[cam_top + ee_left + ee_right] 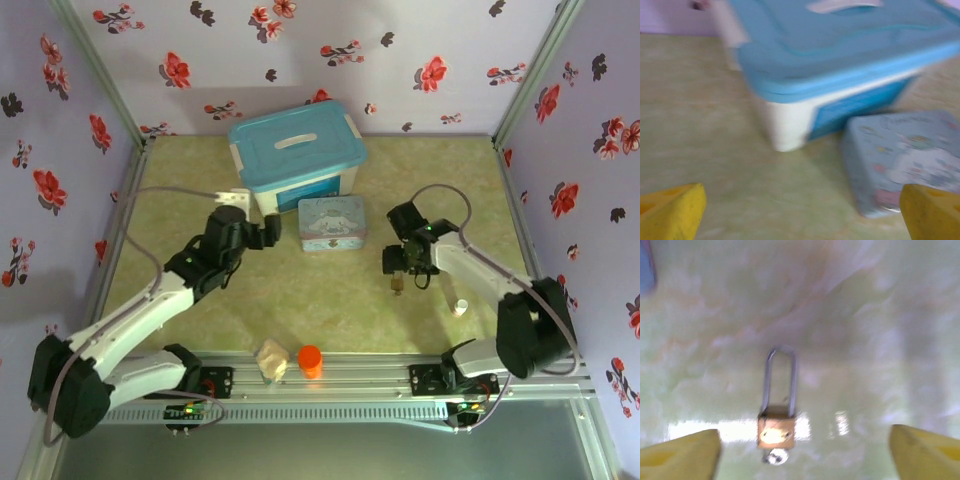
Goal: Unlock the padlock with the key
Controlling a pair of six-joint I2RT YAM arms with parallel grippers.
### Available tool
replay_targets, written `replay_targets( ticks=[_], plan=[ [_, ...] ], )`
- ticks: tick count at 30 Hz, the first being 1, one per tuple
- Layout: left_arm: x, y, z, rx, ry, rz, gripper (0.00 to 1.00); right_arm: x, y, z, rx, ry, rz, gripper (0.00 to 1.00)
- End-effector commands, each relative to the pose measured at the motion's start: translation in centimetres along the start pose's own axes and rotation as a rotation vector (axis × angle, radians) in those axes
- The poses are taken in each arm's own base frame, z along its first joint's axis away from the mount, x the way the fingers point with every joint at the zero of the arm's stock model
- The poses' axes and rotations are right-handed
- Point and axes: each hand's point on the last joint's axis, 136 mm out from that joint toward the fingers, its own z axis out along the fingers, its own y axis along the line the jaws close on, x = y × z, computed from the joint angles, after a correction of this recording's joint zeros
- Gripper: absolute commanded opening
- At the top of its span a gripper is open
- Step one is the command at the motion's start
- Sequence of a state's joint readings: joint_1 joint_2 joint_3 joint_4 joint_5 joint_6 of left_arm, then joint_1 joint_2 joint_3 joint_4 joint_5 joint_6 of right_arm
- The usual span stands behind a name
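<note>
Right tool [804, 440]: released, yellow fingers [680, 456] spread wide, hanging low over the tabletop [330, 300] in its right half, about midway between near and far edges.

Padlock [776, 429]: flat on the tabletop between those fingers, touching neither. Brass body nearest the wrist camera; shackle [780, 377] pointed away, both legs meeting the body. In the top view the padlock [398, 286] lay just on the near side of the tool.

Key [775, 456]: a small silvery piece touching the body's near end. Blur prevented telling whether it sat in the keyhole.

Left tool [802, 210]: released and holding nothing, fingers [672, 212] wide apart. It stood in the left half towards the far edge, facing a corner of the box [840, 60] — white walls, blue lid. The view was blurred.

Tin [332, 222]: cartoon-printed, on the tabletop just beside the box on its near side, between the two tools.

Near edge, centre: an orange cylinder [310, 360] and a beige lump [271, 360] side by side, well apart from the padlock.
</note>
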State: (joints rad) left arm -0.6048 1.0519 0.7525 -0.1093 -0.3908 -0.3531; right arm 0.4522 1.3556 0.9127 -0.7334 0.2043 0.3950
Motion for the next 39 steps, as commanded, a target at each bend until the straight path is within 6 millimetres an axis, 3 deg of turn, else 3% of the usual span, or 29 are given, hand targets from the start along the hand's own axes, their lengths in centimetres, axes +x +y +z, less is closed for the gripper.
replay_targets(
  ticks=[1,5,8,13,19,23,26,29,39],
  plan=[
    [2.0,7.4,0.0,-0.268,0.017,0.063,1.0,-5.3,-4.1,-2.7,0.206,-0.314,0.015,0.99],
    [3.1,13.5,-0.1,-0.447,-0.02,0.054,1.0,-7.7,-5.3,-3.0,0.21,-0.588,-0.013,0.99],
    [3.9,15.3,0.9,-0.463,-0.05,0.13,1.0,-8.8,-6.7,-2.2,0.204,-0.736,0.005,0.99],
    [5.6,18.1,3.6,-0.484,-0.097,0.103,1.0,-8.8,-11.7,1.2,0.227,-0.804,0.234,0.99],
    [4.6,18.2,5.8,-0.415,-0.194,0.075,1.0,-10.5,-11.0,1.6,0.171,-0.899,0.168,0.99],
    [5.4,20.2,6.5,-0.453,-0.219,-0.001,1.0,-10.6,-11.4,2.9,0.194,-0.933,0.188,0.99],
    [5.8,20.0,7.2,-0.426,-0.196,0.008,1.0,-10.3,-13.1,4.3,0.237,-0.869,0.268,0.99],
    [6.5,19.9,8.6,-0.416,-0.167,0.027,1.0,-10.7,-13.5,4.6,0.22,-0.856,0.288,0.99],
    [6.6,20.1,8.6,-0.422,-0.155,0.022,1.0,-10.7,-13.6,4.6,0.22,-0.862,0.285,0.99]
  ],
)
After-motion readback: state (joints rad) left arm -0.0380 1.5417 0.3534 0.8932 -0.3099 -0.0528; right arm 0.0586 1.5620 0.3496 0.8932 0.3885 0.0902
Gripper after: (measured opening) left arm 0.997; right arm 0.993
